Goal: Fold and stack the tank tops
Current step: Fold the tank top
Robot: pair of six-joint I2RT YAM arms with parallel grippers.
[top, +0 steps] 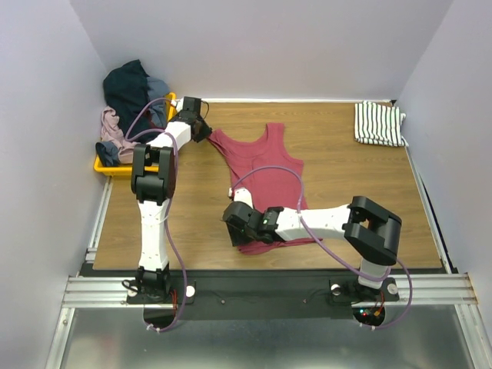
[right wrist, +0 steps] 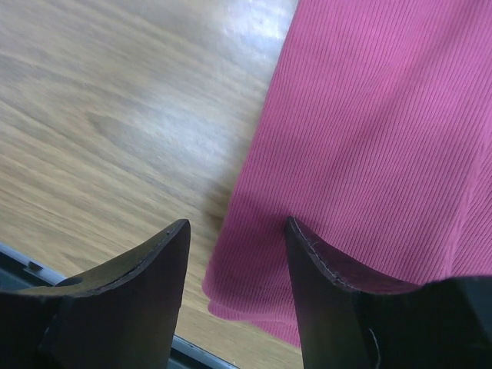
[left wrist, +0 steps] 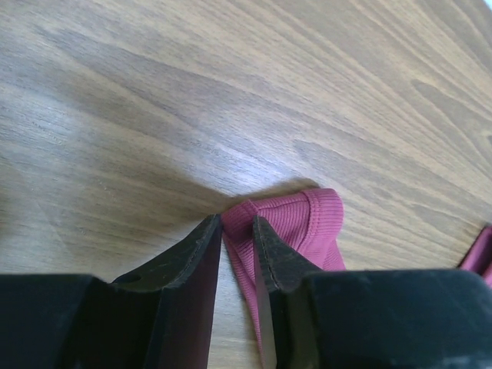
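Note:
The dark red tank top (top: pixel 265 181) lies spread flat in the middle of the wooden table, straps pointing to the back. My left gripper (top: pixel 203 127) is at its left strap. In the left wrist view the left gripper (left wrist: pixel 237 227) has its jaws closing astride the folded end of the strap (left wrist: pixel 307 223). My right gripper (top: pixel 234 219) is at the top's near left hem corner. In the right wrist view the right gripper (right wrist: pixel 237 227) is open, its jaws astride the hem corner (right wrist: pixel 254 292). The white striped tank top (top: pixel 378 123) lies folded at the back right.
A yellow tray (top: pixel 115 165) at the back left holds a pile of other clothes (top: pixel 132 96). Walls close in the table on the left, back and right. A metal rail (top: pixel 261 286) runs along the near edge by the arm bases.

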